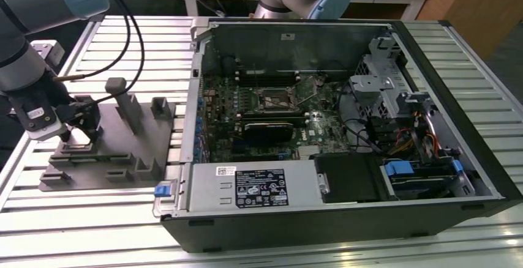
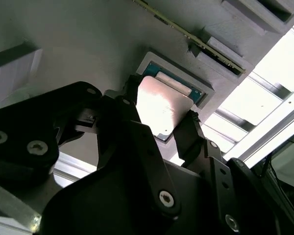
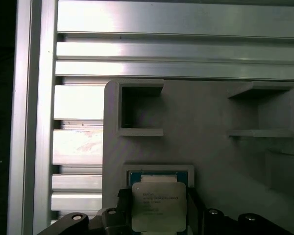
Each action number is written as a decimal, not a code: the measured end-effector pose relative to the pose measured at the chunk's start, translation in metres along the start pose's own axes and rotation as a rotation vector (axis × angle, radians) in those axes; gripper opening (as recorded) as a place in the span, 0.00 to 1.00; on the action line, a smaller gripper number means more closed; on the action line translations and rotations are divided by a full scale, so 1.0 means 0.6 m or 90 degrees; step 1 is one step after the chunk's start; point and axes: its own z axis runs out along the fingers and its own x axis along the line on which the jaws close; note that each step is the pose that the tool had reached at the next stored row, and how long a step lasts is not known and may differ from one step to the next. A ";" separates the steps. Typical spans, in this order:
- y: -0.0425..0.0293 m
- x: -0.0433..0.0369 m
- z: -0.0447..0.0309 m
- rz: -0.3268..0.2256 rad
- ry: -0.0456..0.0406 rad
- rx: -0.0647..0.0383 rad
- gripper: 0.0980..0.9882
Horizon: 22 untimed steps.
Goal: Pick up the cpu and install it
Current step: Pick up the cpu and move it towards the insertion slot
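Item: cpu [image 2: 162,104], a flat square chip with a silvery metal lid on a green board.
Location: directly between the gripper's fingertips, at the pocket [image 3: 159,169] of the fixture [image 1: 122,153]. It has not cleared the pocket floor.
Gripper [image 2: 160,113]: open around the cpu. The fingers [image 2: 190,128] stand beside two opposite edges, and the lid is bare between them in both wrist views.
Fixture: grey plastic, directly under the gripper, with further empty recesses just beyond the pocket.
Table [image 1: 98,219]: slatted aluminium, below the gripper and carrying the fixture.
Case [image 1: 457,210]: open, well apart from the gripper, toward the exterior view's right.
Socket [image 1: 276,98]: on the board inside the case, far from the gripper.
Weight: light, by the look of it.
Stiffness: rigid, with no give to expect under the pads.
Surface: smooth metal, likely slippery, so the hold will probably rely on squeeze alone.
Fragility: high (the underside contacts and board corners would suffer from a knock or a twist).
Hold: the two opposite side edges, as lined up here, centred along each edge and kept level. A hold off centre could let the chip pivot.
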 end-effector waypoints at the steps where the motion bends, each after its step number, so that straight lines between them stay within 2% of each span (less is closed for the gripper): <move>1: 0.000 0.000 0.000 0.000 0.0000 0.000 0.50; 6: 0.000 0.000 0.000 0.000 -0.0001 0.000 0.50; 9: 0.000 0.000 -0.006 0.000 0.0000 0.000 0.50; 16: 0.002 -0.001 -0.031 0.000 0.0000 0.000 0.50; 22: 0.003 -0.002 -0.062 0.000 -0.0001 0.000 0.50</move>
